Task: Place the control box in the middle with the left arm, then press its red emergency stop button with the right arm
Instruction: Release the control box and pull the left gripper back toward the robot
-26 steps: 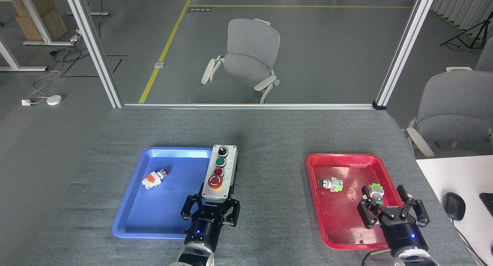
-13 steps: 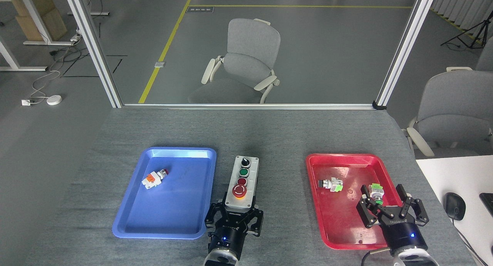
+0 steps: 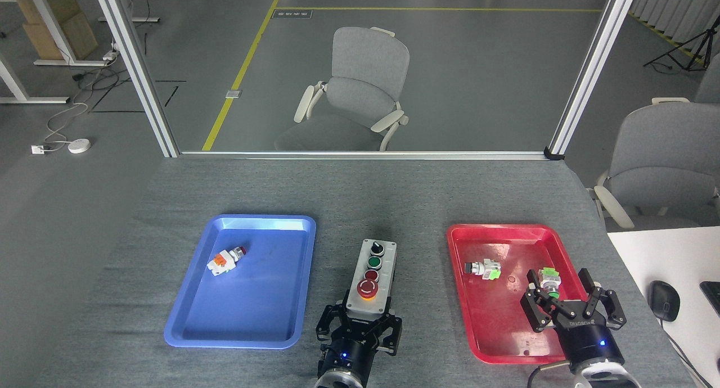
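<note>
Left arm enters from near edge of worktop, at its middle, pointing away from me. Left hand (image 3: 360,325) fingers clamped on near end of control box (image 3: 372,276). Right arm enters near right corner, also pointing away. Right hand (image 3: 570,306) fingers spread wide apart, holding nothing.

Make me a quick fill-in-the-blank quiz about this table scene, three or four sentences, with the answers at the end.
1. The left claw grips the near end of the ____ box.
2. The control box sits over the grey cloth between the blue tray and the ____ tray.
3. The red emergency stop button is the button nearest the ____ claw.
4. The right claw hangs open over the ____ tray.

Answers: control; red; left; red
</note>
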Robot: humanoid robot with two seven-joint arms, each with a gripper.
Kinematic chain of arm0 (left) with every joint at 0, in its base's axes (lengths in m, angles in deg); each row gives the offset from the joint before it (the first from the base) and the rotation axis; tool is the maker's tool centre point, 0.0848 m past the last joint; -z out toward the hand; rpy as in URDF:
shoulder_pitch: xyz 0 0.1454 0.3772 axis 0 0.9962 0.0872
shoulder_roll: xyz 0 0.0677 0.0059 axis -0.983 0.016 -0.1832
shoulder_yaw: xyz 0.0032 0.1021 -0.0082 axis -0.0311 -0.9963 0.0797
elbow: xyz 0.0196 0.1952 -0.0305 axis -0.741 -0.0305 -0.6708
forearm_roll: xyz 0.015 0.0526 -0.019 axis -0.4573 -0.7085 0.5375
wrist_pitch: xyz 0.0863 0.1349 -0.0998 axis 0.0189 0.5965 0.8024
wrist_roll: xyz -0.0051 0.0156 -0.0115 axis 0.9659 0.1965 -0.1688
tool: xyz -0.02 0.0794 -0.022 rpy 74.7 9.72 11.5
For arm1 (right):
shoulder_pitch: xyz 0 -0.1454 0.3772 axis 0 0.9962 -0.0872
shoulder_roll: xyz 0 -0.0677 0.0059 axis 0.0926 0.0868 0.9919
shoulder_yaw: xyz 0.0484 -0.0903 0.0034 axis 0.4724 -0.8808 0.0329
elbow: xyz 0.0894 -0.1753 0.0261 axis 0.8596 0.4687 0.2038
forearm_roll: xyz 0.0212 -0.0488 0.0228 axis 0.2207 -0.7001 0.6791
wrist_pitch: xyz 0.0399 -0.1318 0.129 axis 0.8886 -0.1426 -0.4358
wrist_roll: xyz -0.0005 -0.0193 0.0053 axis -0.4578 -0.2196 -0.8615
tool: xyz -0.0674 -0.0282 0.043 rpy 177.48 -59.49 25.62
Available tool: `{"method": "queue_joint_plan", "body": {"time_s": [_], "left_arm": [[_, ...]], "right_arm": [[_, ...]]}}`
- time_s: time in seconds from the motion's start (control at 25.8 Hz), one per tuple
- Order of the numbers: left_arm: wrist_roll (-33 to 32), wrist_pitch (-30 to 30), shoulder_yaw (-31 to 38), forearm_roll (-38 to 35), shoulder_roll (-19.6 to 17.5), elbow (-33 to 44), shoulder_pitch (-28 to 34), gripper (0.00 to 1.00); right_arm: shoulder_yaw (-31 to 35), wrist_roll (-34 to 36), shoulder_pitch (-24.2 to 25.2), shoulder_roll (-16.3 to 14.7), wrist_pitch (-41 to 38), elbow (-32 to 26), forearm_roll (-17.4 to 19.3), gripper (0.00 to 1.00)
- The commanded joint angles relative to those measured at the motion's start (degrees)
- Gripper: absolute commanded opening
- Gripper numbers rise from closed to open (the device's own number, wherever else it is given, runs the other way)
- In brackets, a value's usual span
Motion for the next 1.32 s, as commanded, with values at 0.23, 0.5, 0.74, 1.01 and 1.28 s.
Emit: {"method": "queue_joint_plan", "body": {"time_s": [0.23, 0.5, 0.74, 1.01, 1.28], "left_arm": [[0.32, 0.44, -3.24, 2.87, -0.01, -4.22, -1.07, 0.0], [0.41, -0.44, -3.51, 3.4, -0.01, -3.95, -1.15, 0.0], [2.16, -0.62, -4.03, 6.83, -0.01, -4.04, -1.15, 1.0], [3.48, 0.44, -4.56, 6.56, -0.18, -3.34, -1.15, 1.0], [2.96, 8.79, -7.64, 2.26, -1.06, 7.21, 2.27, 0.99]], "right_arm": [[0.09, 0.08, -0.03, -0.09, 0.23, 0.0, 0.0, 0.99], [0.09, 0.08, -0.12, -0.09, 0.23, 0.0, 0.0, 0.99], [0.09, 0.08, -0.12, -0.09, 0.23, 0.0, 0.0, 0.99], [0.09, 0.08, -0.12, -0.09, 0.23, 0.0, 0.0, 0.99], [0.09, 0.25, -0.91, -0.17, 0.14, 0.0, 0.0, 0.98]]}}
